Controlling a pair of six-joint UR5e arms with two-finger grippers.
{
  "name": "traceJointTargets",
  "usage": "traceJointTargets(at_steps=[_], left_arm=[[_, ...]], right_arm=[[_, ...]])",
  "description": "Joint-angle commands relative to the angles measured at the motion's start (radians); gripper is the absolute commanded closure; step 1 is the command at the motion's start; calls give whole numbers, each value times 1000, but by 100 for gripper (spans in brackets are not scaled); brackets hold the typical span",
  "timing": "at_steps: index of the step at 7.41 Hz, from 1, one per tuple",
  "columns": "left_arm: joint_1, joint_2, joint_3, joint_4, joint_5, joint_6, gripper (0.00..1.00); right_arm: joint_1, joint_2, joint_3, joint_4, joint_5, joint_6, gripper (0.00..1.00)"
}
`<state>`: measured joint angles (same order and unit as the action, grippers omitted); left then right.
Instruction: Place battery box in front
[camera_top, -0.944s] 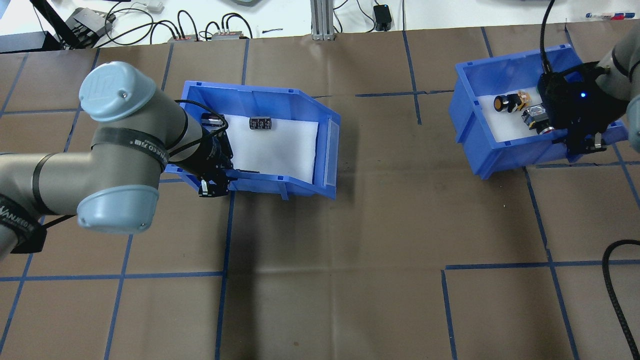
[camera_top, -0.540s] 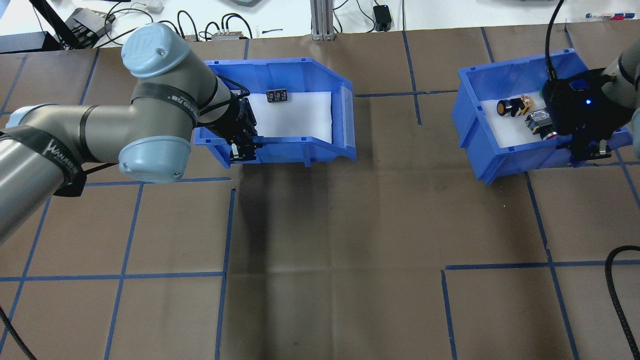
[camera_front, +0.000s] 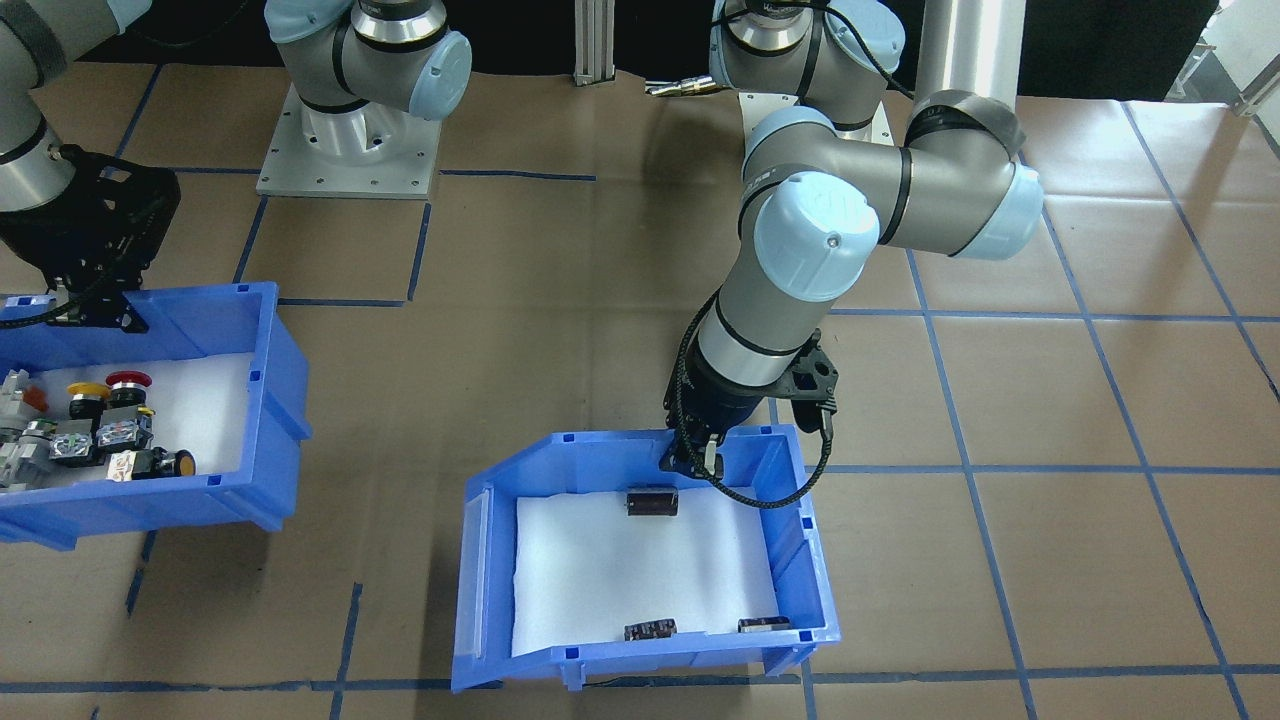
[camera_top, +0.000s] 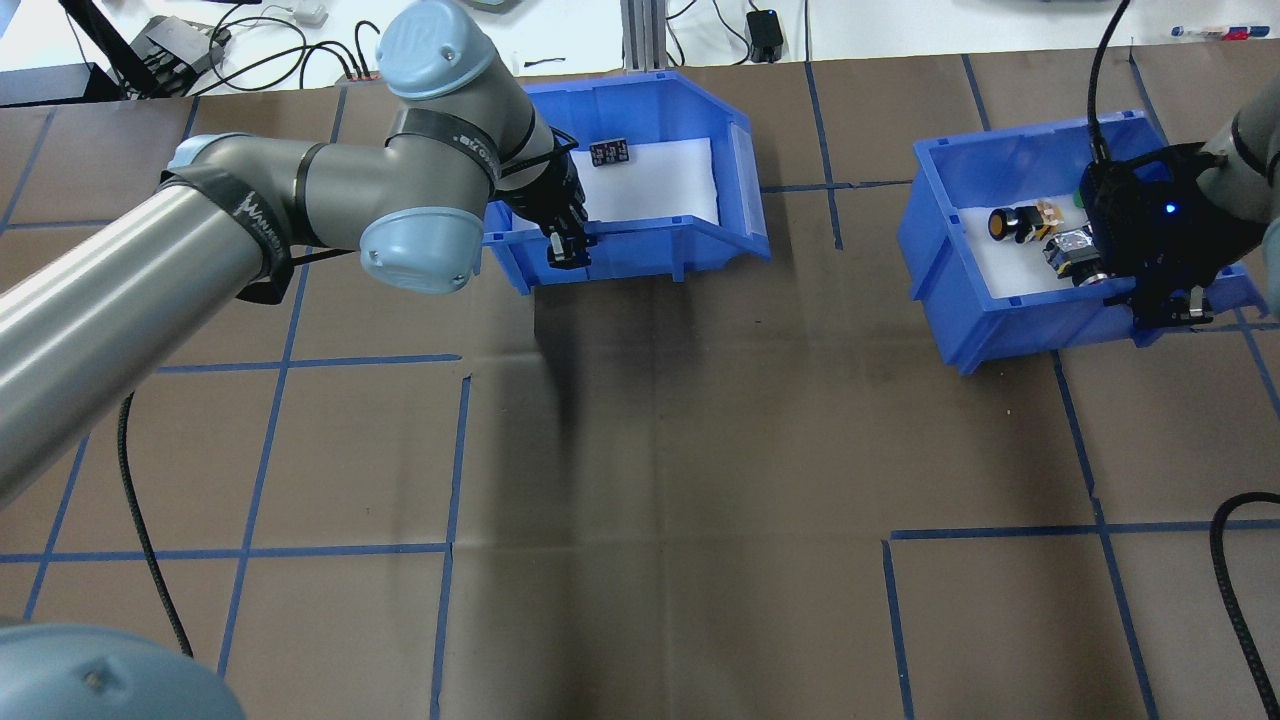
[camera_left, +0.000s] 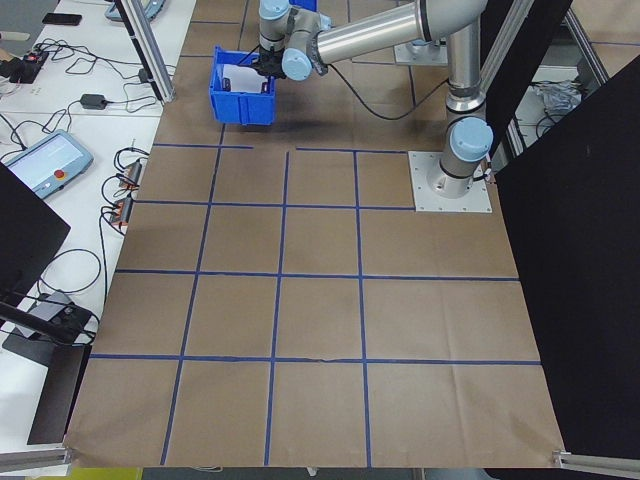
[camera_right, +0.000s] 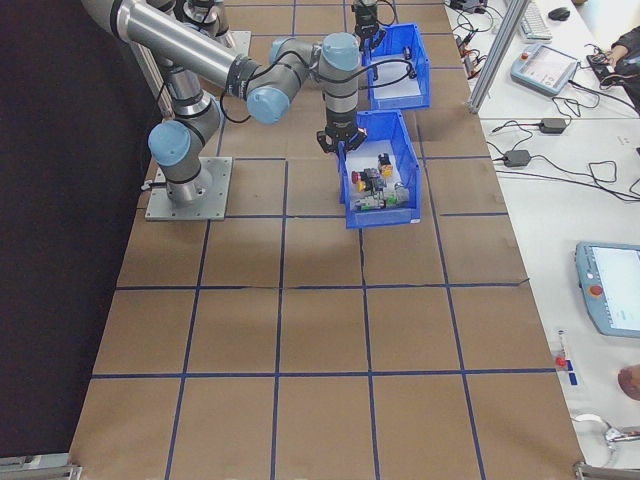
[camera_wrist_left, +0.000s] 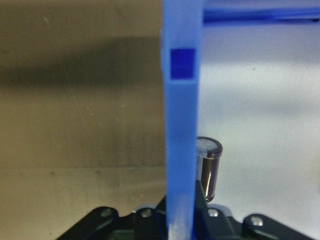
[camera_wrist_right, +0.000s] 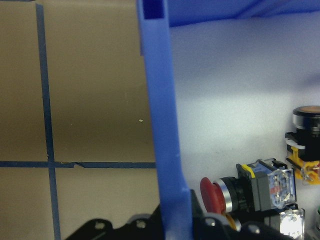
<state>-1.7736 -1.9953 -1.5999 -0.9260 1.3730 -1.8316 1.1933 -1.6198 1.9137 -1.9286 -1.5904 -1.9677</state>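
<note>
Left gripper (camera_top: 566, 250) clamped on near wall of battery box (camera_top: 640, 240), far side of table (camera_top: 700, 450). Right gripper (camera_top: 1165, 305) clamped on near wall of switch bin (camera_top: 1000, 310), far right.

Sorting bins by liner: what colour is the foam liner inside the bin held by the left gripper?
White foam liner in the blue plastic battery box; clearest in the front-facing view.

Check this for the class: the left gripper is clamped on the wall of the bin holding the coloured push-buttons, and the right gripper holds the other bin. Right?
Swapped. The overhead view shows the left gripper on the battery box; the right gripper holds the push-button bin.
</note>
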Motion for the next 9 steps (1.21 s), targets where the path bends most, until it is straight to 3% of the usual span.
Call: traceJointTargets(at_steps=[1, 2, 5, 7, 8, 9], left_arm=[[-73, -63, 51, 29, 4, -64, 90], [-75, -68, 52, 27, 6, -64, 77], [-76, -68, 52, 27, 5, -64, 23], [-72, -27, 57, 13, 8, -29, 22], [-72, 8, 48, -3, 30, 30, 22], [-63, 53, 48, -107, 76, 145, 23]], right_arm=[[0, 0, -1, 10, 0, 3, 100], [0, 0, -1, 11, 0, 3, 100], [0, 0, -1, 13, -2, 3, 100], [0, -5, 1, 35, 0, 3, 100], [6, -40, 5, 78, 0, 50, 100], [26, -73, 42, 89, 3, 106, 100]])
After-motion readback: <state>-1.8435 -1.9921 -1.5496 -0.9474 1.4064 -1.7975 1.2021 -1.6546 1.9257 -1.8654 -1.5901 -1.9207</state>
